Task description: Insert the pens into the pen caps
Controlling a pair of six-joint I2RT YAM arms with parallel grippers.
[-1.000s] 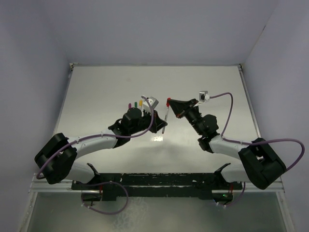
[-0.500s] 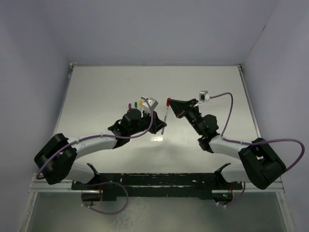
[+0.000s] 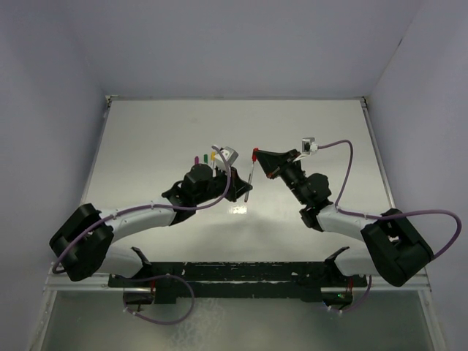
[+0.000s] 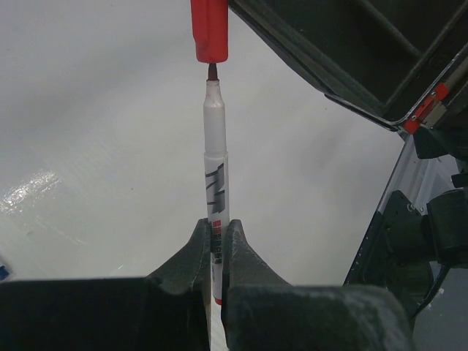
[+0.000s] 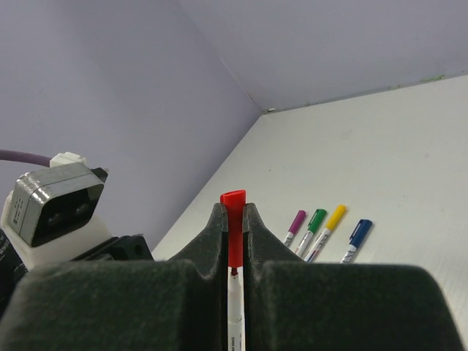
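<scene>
My left gripper is shut on the white barrel of the red-tipped pen, holding it above the table. My right gripper is shut on the red cap. The pen's dark red tip meets the cap's open end; the tip is just at the mouth. In the top view the pen runs from the left gripper up to the cap in the right gripper. The other pens lie capped on the table: purple, green, yellow, blue.
The capped pens lie in a row just behind the left wrist, with purple, green and yellow showing in the top view. The two wrists face each other closely over the table's middle. Walls enclose the table.
The left arm's elbow has shifted a little to the left. The pen and the red cap stay lined up in about the same place.
</scene>
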